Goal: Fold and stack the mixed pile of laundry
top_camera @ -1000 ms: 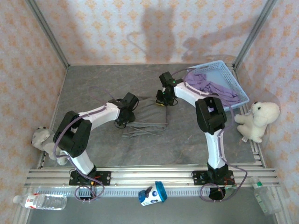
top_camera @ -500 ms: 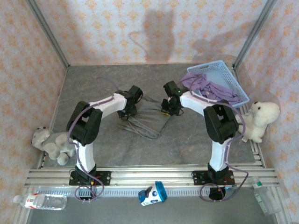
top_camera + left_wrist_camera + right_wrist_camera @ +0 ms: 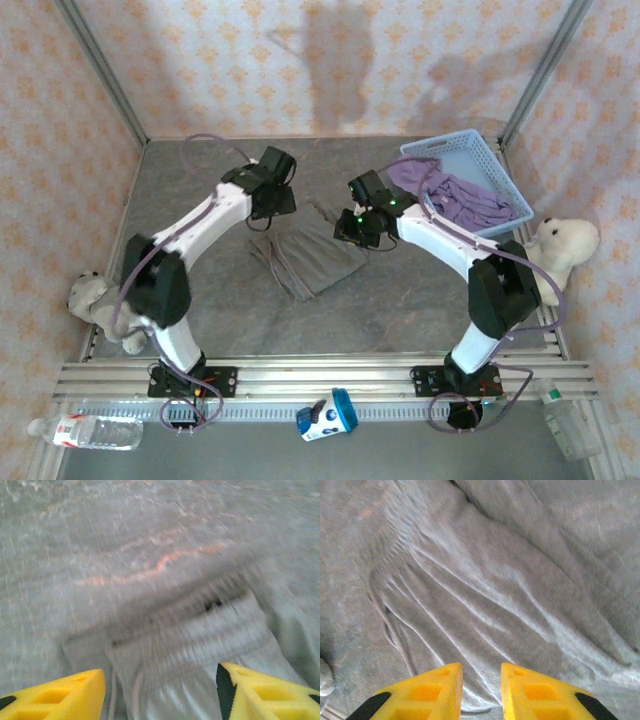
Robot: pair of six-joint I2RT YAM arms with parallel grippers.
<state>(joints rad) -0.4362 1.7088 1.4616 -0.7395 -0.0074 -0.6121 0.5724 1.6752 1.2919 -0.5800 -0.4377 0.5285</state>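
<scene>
A grey-olive garment (image 3: 305, 258) lies folded and creased on the grey table between the two arms. My left gripper (image 3: 272, 205) hovers over its far left edge. In the left wrist view, which is blurred, the left gripper (image 3: 160, 692) is open, with the garment's gathered band (image 3: 200, 625) below the wide gap. My right gripper (image 3: 350, 228) hangs over the garment's far right corner. Its yellow fingers (image 3: 432, 690) stand a little apart above the wrinkled cloth (image 3: 485, 595), nothing pinched between them. A lavender-purple T-shirt (image 3: 455, 195) spills out of the basket.
The light blue lattice basket (image 3: 470, 150) stands at the back right. A white plush toy (image 3: 555, 250) sits at the right edge and a grey one (image 3: 100, 305) at the left. A water bottle (image 3: 85, 430) and a cup (image 3: 328, 415) lie below the front rail.
Both grippers have let go of the grey garment and opened. The left arm has drawn back toward the far side. The garment now lies shifted and askew on the table.
</scene>
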